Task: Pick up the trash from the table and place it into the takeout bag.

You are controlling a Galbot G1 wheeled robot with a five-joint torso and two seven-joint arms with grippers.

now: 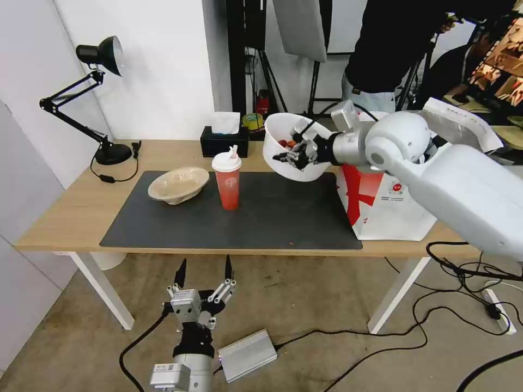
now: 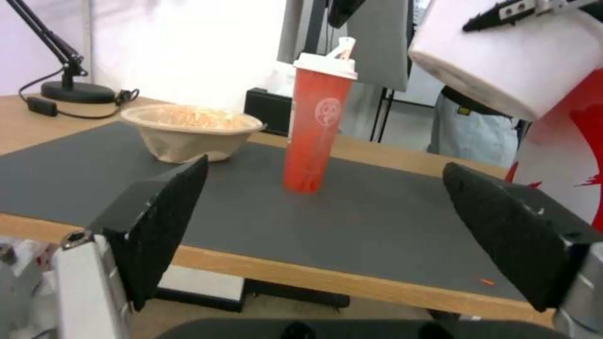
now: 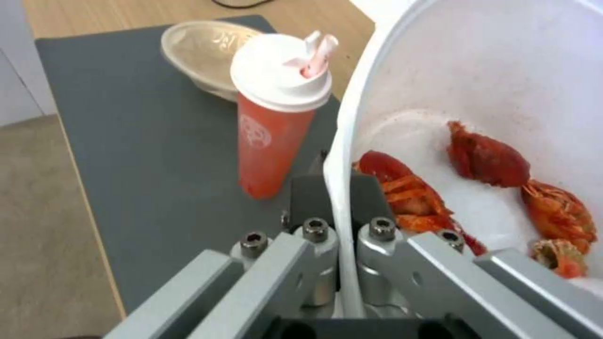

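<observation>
A robotics lab or recording studio is showing itself here: a bare concrete floor (image 1: 305, 305) is lying strewn with black cables (image 1: 457, 283), tripod stands (image 1: 272, 81) are leaning by the white wall behind the light-wood desk (image 1: 65, 218), and a monitor (image 1: 498, 60) is glowing beyond it.

The right arm hides part of the takeout bag (image 1: 381, 218).

White arm (image 1: 468, 185) (black-fingered end effector (image 1: 297, 155))
</observation>
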